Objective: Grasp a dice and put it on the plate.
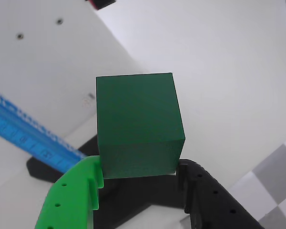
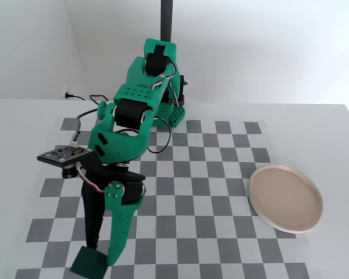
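Dice [image 1: 138,126] sitting pinched only at its lower edge between the closed pincer [image 1: 140,174] fingers, low over the worktop's [image 2: 331,128] near-left corner, well apart from the plate [image 2: 285,198], likely slipping or twisting free during the carry.

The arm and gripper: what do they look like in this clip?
The arm is built of bright green plastic links with black motors and thin cables looping between the joints. A small circuit-board camera module juts from the wrist. The gripper has one green finger and one black finger, both dotted with small holes.
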Controlling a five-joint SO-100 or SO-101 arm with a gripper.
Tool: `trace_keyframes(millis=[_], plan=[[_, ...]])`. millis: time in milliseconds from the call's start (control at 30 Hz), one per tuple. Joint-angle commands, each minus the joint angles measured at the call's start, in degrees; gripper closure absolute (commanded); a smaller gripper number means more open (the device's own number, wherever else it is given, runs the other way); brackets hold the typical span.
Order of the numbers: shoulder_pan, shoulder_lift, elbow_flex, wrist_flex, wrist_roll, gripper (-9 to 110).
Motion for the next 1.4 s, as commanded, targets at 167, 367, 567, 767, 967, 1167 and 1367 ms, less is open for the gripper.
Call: trace_keyframes(millis=[167,367,567,767,967,1167,1367], plan=[[-6.1,14.9,4.8,-1.5,-1.1,106],[-8.9,16.9,4.9,0.5,-1.1,106],[-12.2,18.5,5.1,3.0,-1.1,106],[-16.9,19.5,5.8,5.1,-1.1,106],[-22.1,19.7,6.0,8.7,-0.1,106],[-27.9,20.0,9.3,9.0,-1.1,106],[-35.5,18.1,9.7,10.7,-0.4,106]])
